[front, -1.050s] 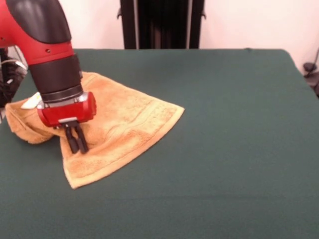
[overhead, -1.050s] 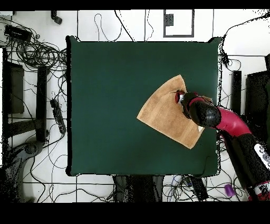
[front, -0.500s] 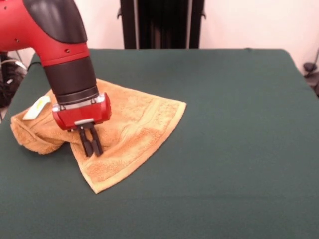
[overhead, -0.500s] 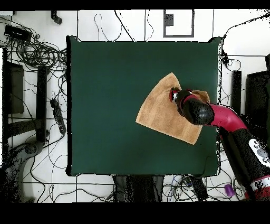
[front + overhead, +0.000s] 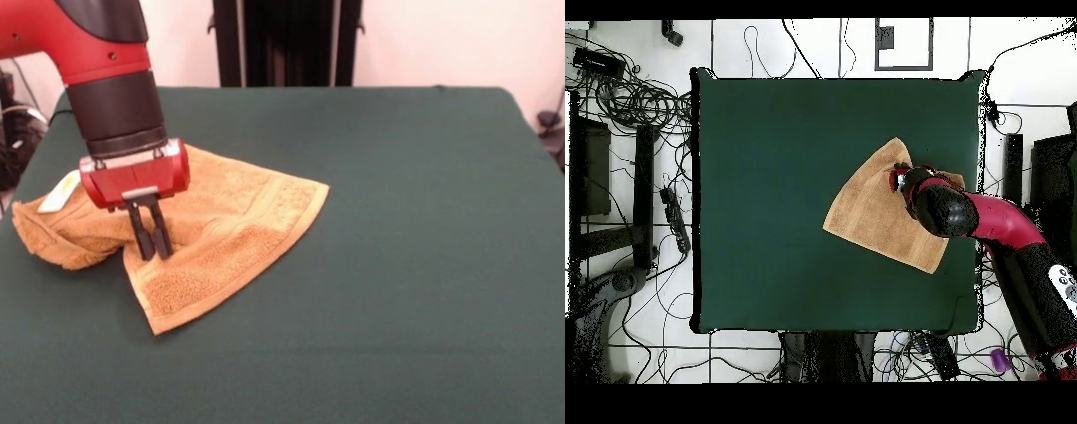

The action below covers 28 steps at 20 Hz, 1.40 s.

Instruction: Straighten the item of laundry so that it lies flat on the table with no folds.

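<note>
The towel (image 5: 216, 234) lies on the left side of the green surface (image 5: 406, 247) in the front view. In the overhead view it sits at the middle right, near the right edge. It is not flat. One part spreads out in a fan shape toward the lower middle of the front picture. The other part is bunched in a soft lump at the far left, with a small white label (image 5: 58, 192) on top.

The gripper (image 5: 150, 252) points down at a slant at the towel, in the dip between the lump and the flat part. Its jaws are close together, and the tips touch the cloth. I cannot tell if they pinch any of it.

The towel looks soft, light and floppy. It will bend and drag, not slide as one stiff piece. The fuzzy cloth may grip the surface a bit. It cannot break.

I think a good place to hold it is a corner or edge of the bunched part at the left. Pulling that away from the flat part should open the fold.
</note>
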Motion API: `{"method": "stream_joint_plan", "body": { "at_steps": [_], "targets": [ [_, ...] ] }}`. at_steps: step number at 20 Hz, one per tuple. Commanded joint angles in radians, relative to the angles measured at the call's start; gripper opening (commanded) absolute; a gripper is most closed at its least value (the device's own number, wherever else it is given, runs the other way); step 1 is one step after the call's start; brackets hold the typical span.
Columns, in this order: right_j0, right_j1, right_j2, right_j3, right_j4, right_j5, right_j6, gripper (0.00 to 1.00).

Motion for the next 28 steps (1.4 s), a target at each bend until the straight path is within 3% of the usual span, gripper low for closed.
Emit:
{"method": "stream_joint_plan", "body": {
  "at_steps": [1,15,23,26,28],
  "targets": [
    [-0.001,0.008,0.17,0.08,-0.033,0.168,-0.299,0.0],
    [-0.04,0.096,0.238,0.069,-0.092,0.187,-0.329,0.0],
    [-0.058,0.143,0.277,0.072,-0.082,0.227,-0.349,0.0],
    [-0.046,0.211,0.226,0.026,-0.014,0.301,-0.266,0.0],
    [-0.031,0.215,0.186,0.001,-0.026,0.276,-0.209,0.0]
  ]
}}
